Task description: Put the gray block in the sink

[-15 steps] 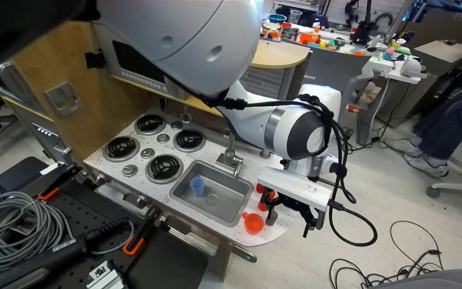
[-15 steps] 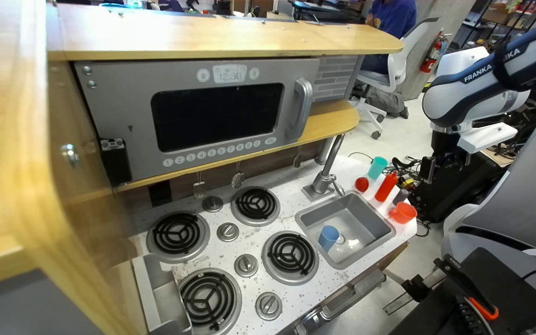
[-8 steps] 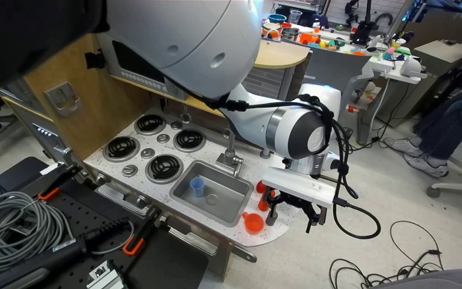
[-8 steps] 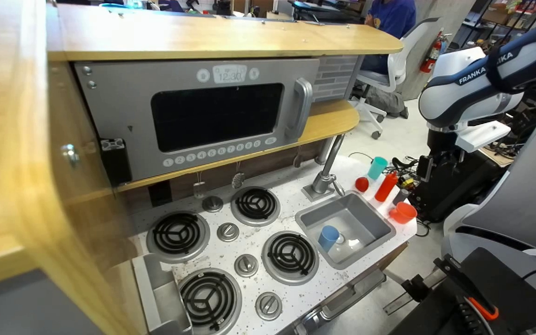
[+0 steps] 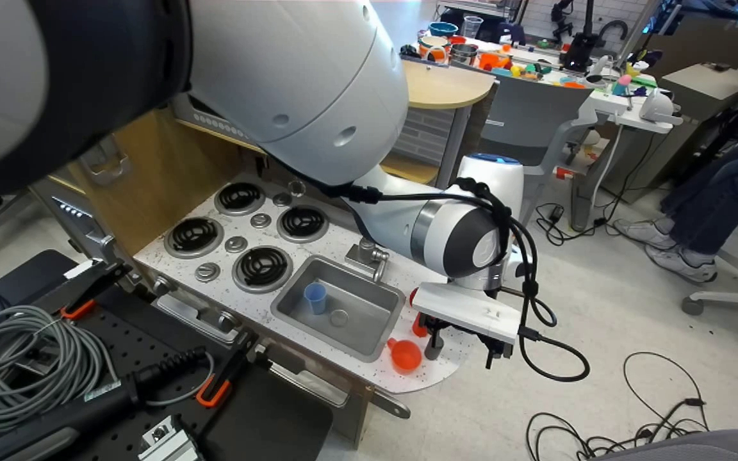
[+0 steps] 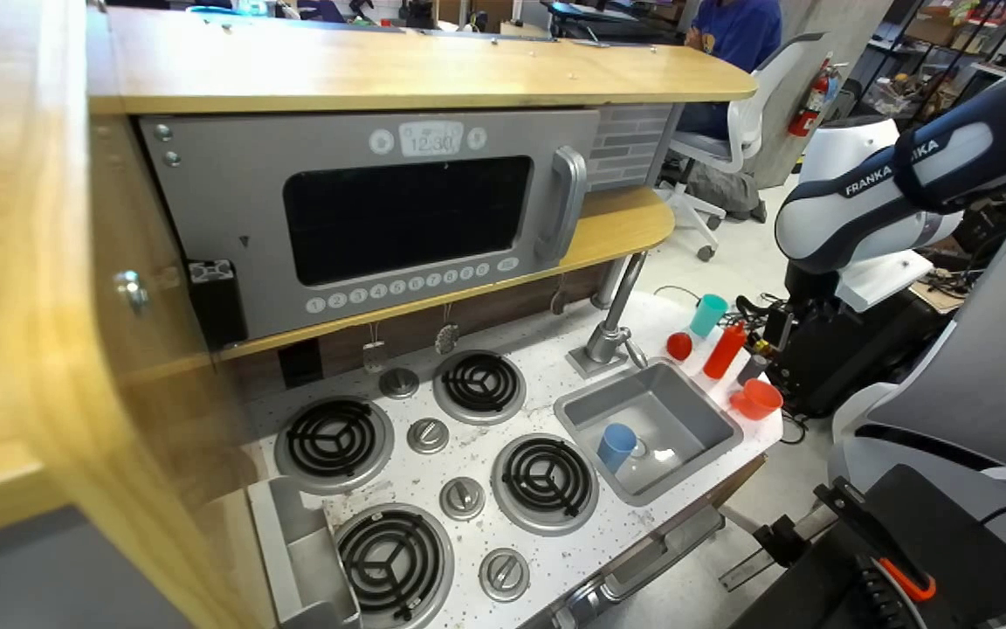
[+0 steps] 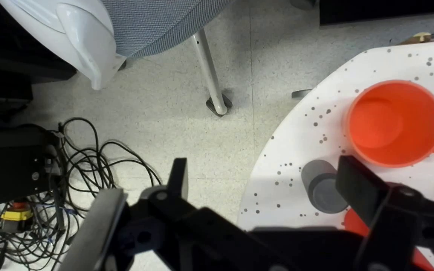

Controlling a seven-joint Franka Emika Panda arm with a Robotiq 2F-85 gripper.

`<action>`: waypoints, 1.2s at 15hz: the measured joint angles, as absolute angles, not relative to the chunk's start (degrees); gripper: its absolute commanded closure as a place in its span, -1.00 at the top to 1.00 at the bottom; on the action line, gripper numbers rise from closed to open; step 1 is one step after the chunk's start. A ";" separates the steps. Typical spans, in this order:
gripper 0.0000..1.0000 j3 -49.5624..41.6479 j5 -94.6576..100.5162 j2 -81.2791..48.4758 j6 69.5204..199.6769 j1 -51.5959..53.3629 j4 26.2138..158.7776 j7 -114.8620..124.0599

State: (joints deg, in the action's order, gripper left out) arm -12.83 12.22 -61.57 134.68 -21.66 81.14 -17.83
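Note:
The gray block is a small dark gray cylinder (image 7: 322, 188) standing on the white counter near its rounded end. It also shows in both exterior views (image 5: 434, 349) (image 6: 752, 369). My gripper (image 7: 263, 162) is open and empty above the counter end. In the wrist view its right finger (image 7: 364, 188) overlaps the block's right edge; its left finger (image 7: 179, 175) shows over the floor. An exterior view shows the gripper (image 5: 465, 349) partly under its white bar. The sink (image 5: 369, 320) (image 6: 686, 415) is a gray metal basin beside the block, with a blue cup (image 5: 315, 298) inside.
An orange cup (image 7: 394, 124) stands close to the block. A red bottle (image 6: 724, 351), a red ball (image 6: 678, 346) and a teal cup (image 6: 709, 314) stand on the same counter end. The faucet (image 6: 609, 336) rises behind the sink. The counter edge (image 7: 271, 139) drops to the floor.
The arm and gripper have moved lower, closer to the counter end. The gray block, cups and bottle have not moved.

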 measured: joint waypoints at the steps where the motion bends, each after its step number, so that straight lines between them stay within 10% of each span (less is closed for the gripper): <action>1: 1.00 -12.82 12.22 -61.68 135.19 -21.59 81.43 -17.82; 18: 1.00 -12.63 12.22 -64.33 140.99 -18.55 83.08 -16.69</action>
